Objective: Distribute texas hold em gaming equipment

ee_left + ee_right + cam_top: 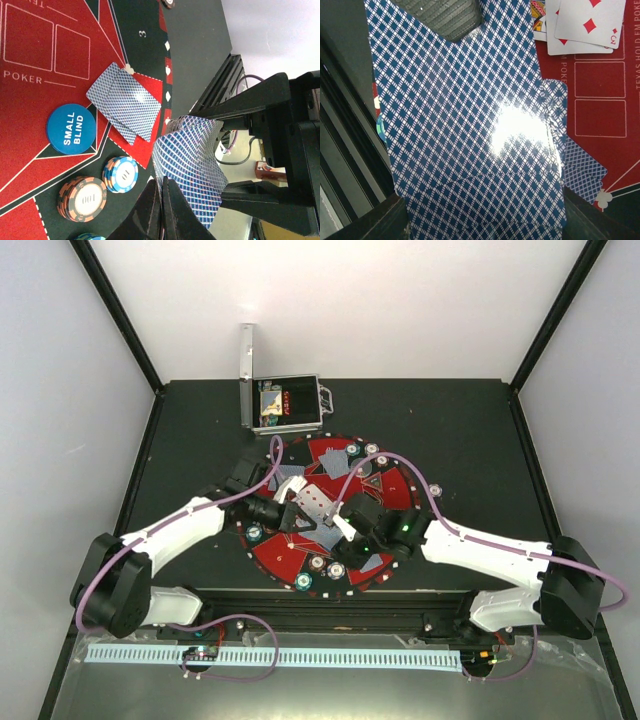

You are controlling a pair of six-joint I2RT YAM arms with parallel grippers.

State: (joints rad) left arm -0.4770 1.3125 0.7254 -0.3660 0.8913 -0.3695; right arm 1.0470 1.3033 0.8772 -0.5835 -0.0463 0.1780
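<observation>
Blue-backed pack of cards (192,165) held between both grippers, mid-deal over the red-and-black mat (330,455).

The left gripper (162,210) has its fingers nipped together on the pack's lower edge, and the right gripper (482,222) clamps the pack across its width. Already laid out are a face-down pair (125,102) beyond the left tips, with the small-blind disc (71,128) and chip stacks (82,198) beside it. Face-up cards (580,25) lie ahead of the right gripper. Much of the pack looks undealt, so I judge the task roughly midway. The grippers meet nose to nose, and the near edge of the table (200,40) sits close by. Room looks freer toward the open metal case (285,405).
</observation>
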